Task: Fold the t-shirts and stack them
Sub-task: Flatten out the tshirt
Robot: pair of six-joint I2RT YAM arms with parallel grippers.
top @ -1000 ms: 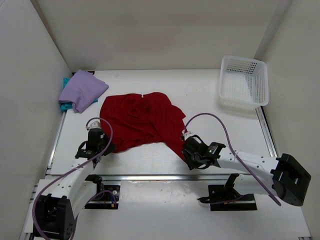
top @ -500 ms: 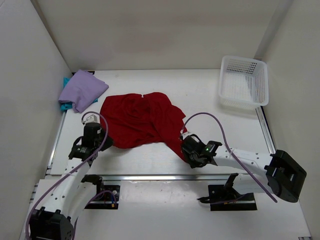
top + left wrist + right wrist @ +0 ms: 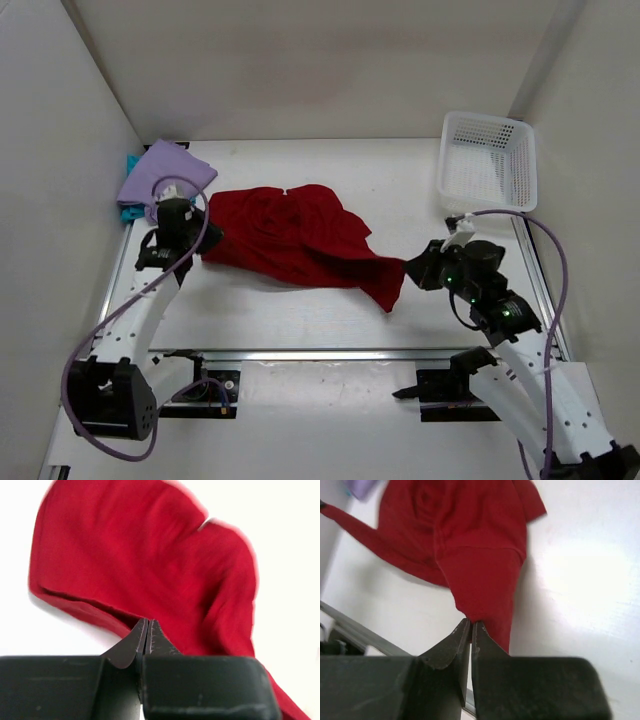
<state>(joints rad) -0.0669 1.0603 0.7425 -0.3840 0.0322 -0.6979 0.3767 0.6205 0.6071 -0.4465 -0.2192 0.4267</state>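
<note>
Jaws of left gripper [image 3: 200,240] pressed together, pinching red shirt [image 3: 290,235] at its 9 o'clock edge. Shirt mid-table, rumpled, stretched between both grippers. Right gripper [image 3: 410,270] jaws closed on its 4 o'clock corner. Lavender shirt [image 3: 165,175] over teal shirt [image 3: 127,212], table's 10 o'clock.

a white plastic lattice basket [image 3: 487,165] sits upright in the far right corner of the white table [image 3: 330,175], just beside the right wall [image 3: 590,150]. a pale left wall [image 3: 50,200] and back wall [image 3: 320,60] close in the other sides. a metal rail [image 3: 330,354] runs along the table's near edge; a similar strip seems to run down the right side, though it is hard to make out.
</note>
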